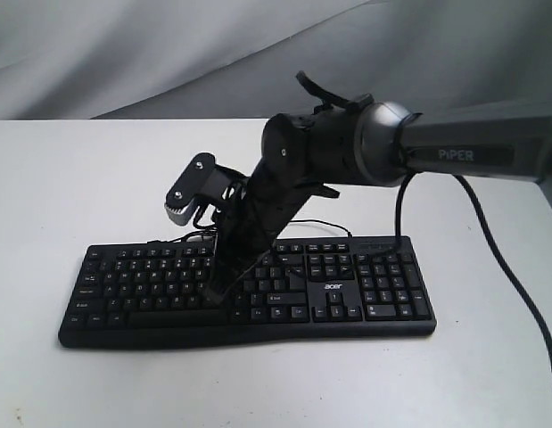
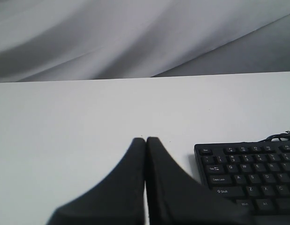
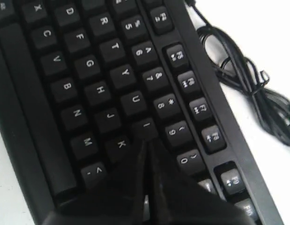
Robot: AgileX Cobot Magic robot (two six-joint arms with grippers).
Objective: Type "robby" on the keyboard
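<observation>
Keyboard (image 1: 142, 283) under right hand (image 3: 147, 143), pinched together near I key (image 3: 145, 125); left hand (image 2: 145, 139) pinched.

**Exterior view.** The right arm (image 1: 293, 169) hides the middle key columns of the keyboard (image 1: 347, 294) from you. The key legends are too small to read, and the dark tip of the right gripper (image 1: 218, 294) merges with the dark keys.

**Right wrist view.** The gripper covers the keys beyond I and K, so you cannot tell which key, if any, its jaws touch. The frame crops the keyboard at the top and bottom. The cable (image 3: 248, 89) runs off one edge.

**Left wrist view.** You see only one corner of the keyboard. The left gripper (image 2: 145, 139) is cut off at its base.
</observation>
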